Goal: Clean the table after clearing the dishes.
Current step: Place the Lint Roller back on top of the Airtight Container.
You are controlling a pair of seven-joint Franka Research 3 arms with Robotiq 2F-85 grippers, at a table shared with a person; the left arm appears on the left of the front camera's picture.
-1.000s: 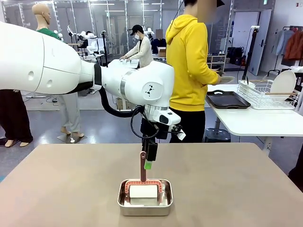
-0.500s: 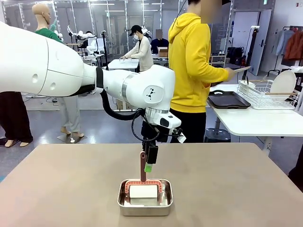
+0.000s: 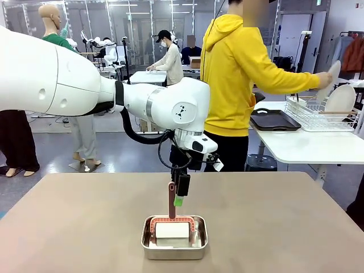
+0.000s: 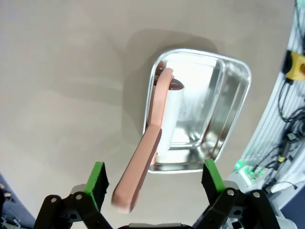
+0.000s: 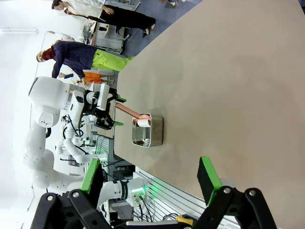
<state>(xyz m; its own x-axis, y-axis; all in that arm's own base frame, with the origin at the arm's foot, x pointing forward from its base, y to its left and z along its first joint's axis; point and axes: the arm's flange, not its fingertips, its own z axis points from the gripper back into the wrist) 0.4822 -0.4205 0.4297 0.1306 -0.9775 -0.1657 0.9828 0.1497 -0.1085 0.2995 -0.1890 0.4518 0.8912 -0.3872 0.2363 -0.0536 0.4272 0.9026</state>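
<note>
On the bare grey tabletop (image 3: pixel 296 227), near the middle, a light roller (image 3: pixel 172 230) sits in a steel pan (image 3: pixel 174 237) — its stiff upright handle (image 3: pixel 172 200), between the left pincer's (image 4: pixel 155 177) spread fingers, is not held.

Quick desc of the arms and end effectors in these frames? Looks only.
Left arm: glossy white rounded links, black joint bands, a small black logo on the wrist link, looping black cables. Left end effector and right end effector: black linkage fingers with bright green pads. The person's sleeve is yellow, a hoodie.
</note>
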